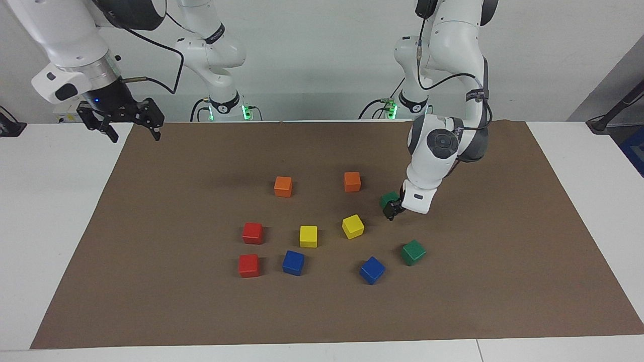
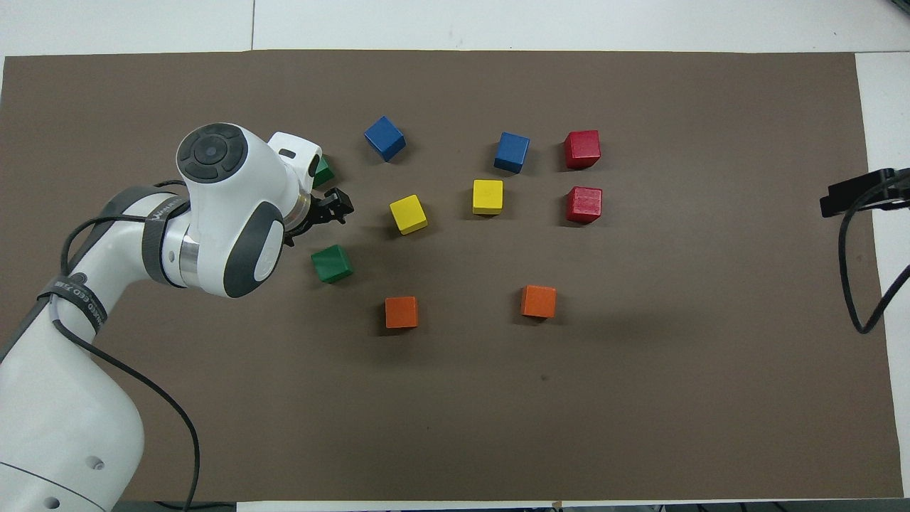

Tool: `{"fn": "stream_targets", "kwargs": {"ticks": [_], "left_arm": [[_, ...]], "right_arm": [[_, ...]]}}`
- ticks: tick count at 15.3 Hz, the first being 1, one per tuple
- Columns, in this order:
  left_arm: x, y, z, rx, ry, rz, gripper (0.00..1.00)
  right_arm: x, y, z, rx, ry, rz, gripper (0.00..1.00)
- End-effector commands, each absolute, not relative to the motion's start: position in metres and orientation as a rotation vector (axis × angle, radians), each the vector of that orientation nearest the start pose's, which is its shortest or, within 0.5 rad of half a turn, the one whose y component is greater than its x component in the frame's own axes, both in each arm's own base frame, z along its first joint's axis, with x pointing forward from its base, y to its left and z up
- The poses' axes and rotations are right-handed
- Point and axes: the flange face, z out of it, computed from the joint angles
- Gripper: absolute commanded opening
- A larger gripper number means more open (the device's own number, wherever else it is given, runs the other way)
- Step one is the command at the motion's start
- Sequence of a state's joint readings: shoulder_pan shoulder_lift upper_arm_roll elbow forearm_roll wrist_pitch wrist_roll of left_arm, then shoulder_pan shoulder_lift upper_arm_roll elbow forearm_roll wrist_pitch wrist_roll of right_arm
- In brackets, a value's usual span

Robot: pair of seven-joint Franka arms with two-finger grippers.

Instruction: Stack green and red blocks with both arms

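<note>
While I'm parked at the controls, here's what my feeds give me: the left claw (image 1: 392, 210) is hanging low over the brown mat (image 1: 166, 211), a little way off the green block nearer the robots (image 1: 388, 199), though I honestly can't tell how wide it's spread. The other green block (image 1: 413, 252) sits farther from the robots, next to a blue cube (image 1: 372, 270). Both red blocks are toward the right arm's end of the surface (image 1: 45, 211), one (image 1: 252, 233) just nearer the robots than the other (image 1: 249, 265), not touching. The right claw (image 1: 132, 126) is waiting up in the air over the mat's edge, fingers spread wide and holding nothing.
</note>
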State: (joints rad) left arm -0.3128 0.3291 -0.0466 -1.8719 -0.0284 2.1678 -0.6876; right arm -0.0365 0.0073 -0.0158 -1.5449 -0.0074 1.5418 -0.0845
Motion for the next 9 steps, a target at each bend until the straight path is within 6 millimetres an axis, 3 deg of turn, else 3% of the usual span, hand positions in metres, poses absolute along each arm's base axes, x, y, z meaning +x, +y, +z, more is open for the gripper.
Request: {"fn": "stream_targets", "kwargs": {"ticks": [1, 5, 8, 9], "left_arm": [[0.571, -0.221, 0.337, -3.101, -0.562, 0.058, 1.00], [0.559, -0.224, 0.331, -3.087, -0.579, 0.082, 1.00], [0.545, -0.231, 0.325, -3.082, -0.548, 0.107, 1.00], [0.542, -0.232, 0.324, -3.081, -0.556, 0.108, 1.00]], "right_arm": [[0.537, 0.003, 0.601, -3.114, 0.098, 0.047, 1.00], [0.555, 0.070, 0.533, -3.116, 0.174, 0.069, 1.00], [0.581, 0.111, 0.479, -3.105, 0.246, 0.070, 1.00], [0.589, 0.115, 0.462, -3.100, 0.254, 0.062, 1.00]]}}
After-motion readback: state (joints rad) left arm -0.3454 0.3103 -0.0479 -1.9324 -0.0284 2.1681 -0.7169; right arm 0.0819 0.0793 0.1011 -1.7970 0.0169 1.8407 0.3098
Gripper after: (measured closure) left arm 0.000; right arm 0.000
